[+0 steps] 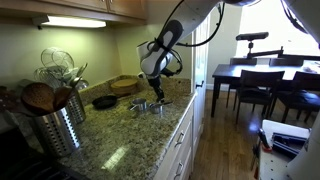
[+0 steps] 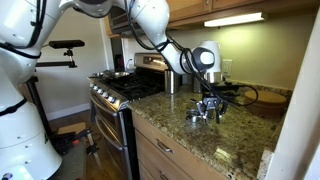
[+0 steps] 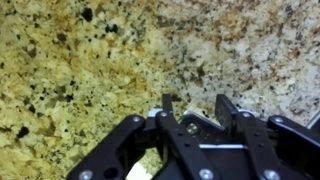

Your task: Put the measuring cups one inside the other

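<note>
Small shiny silver measuring cups (image 1: 143, 108) lie close together on the granite counter, and they also show in an exterior view (image 2: 198, 116). My gripper (image 1: 160, 97) hangs straight down right over them (image 2: 207, 103), close to the counter top. In the wrist view the gripper (image 3: 195, 104) has its fingers part open over a flat silver measuring cup handle (image 3: 190, 126) with a small round hole. The rest of that cup is hidden behind the fingers.
A small black round pan (image 1: 104, 101) and a wooden bowl (image 1: 125, 85) sit behind the cups. A ribbed steel utensil holder (image 1: 62, 128) stands at the near left. A stove (image 2: 125, 92) adjoins the counter. The counter edge (image 1: 178, 118) is close by.
</note>
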`<state>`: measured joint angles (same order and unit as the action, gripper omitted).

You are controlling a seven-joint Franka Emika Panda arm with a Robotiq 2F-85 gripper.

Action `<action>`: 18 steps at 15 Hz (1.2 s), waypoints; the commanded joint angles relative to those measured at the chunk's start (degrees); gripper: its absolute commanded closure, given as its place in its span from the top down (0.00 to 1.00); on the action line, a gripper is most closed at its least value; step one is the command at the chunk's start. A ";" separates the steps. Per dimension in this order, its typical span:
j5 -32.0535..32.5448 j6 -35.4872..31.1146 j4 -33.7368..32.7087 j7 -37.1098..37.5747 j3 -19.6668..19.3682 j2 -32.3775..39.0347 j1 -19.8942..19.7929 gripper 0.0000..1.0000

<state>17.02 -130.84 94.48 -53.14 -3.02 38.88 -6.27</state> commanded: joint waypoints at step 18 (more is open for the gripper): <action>1.14 1.96 -0.11 -17.24 3.27 -0.89 -0.70 1.00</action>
<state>17.70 -130.22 93.14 -66.53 -0.55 38.91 -6.19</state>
